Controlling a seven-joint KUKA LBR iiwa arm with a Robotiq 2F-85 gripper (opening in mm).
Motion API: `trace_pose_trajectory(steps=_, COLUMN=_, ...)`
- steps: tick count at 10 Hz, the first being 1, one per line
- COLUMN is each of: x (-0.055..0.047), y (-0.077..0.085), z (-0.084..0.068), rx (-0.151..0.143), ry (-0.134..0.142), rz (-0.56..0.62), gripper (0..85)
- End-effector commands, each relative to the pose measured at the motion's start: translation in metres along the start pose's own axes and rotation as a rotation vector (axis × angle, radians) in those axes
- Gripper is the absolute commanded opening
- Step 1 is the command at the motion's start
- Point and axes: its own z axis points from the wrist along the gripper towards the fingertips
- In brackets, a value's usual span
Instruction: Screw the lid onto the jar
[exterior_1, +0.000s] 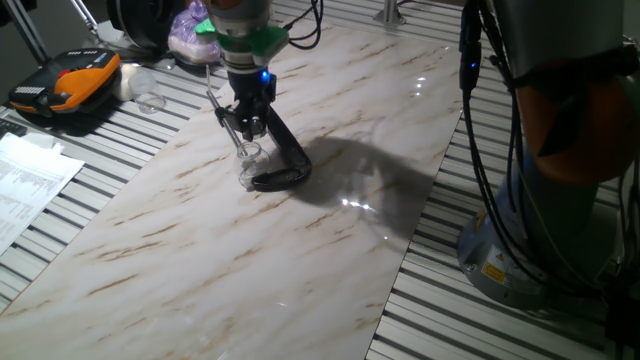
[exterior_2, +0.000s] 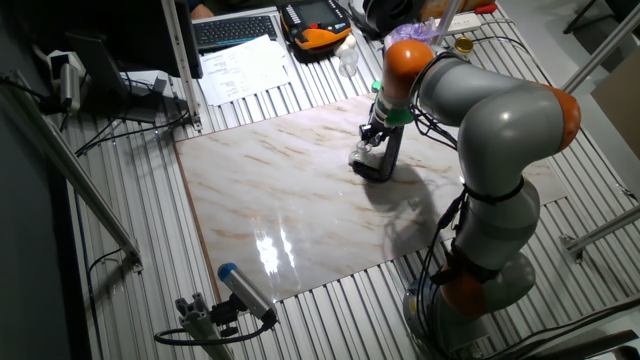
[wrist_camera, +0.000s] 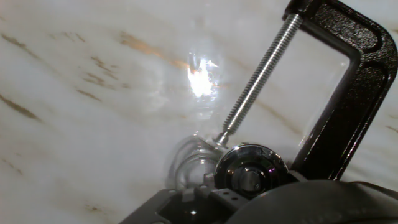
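Note:
The small clear glass jar (exterior_1: 248, 168) stands on the marble board (exterior_1: 200, 260), beside the foot of a black C-clamp (exterior_1: 285, 165). In the hand view the clamp's threaded screw (wrist_camera: 261, 74) points down at the jar (wrist_camera: 189, 168). My gripper (exterior_1: 247, 135) hangs straight over the jar, fingers pointing down. The shiny round lid (wrist_camera: 250, 171) sits between the dark fingers (wrist_camera: 186, 199) at the bottom of the hand view, just right of the jar's mouth and slightly above it. In the other fixed view the jar shows just below the gripper (exterior_2: 372, 142).
An orange and black case (exterior_1: 65, 85), a second clear glass vessel (exterior_1: 150, 100) and papers (exterior_1: 30, 175) lie off the board at the far left. The arm's base (exterior_1: 540, 230) stands to the right. A keyboard (exterior_2: 235, 30) and a blue-tipped tool (exterior_2: 240, 290) lie off the board.

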Motion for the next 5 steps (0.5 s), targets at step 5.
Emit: trace_pose_trajectory(steps=5, x=0.003, y=0.017, z=0.005, rx=0.005, ry=0.0, rz=0.013, gripper=0.0)
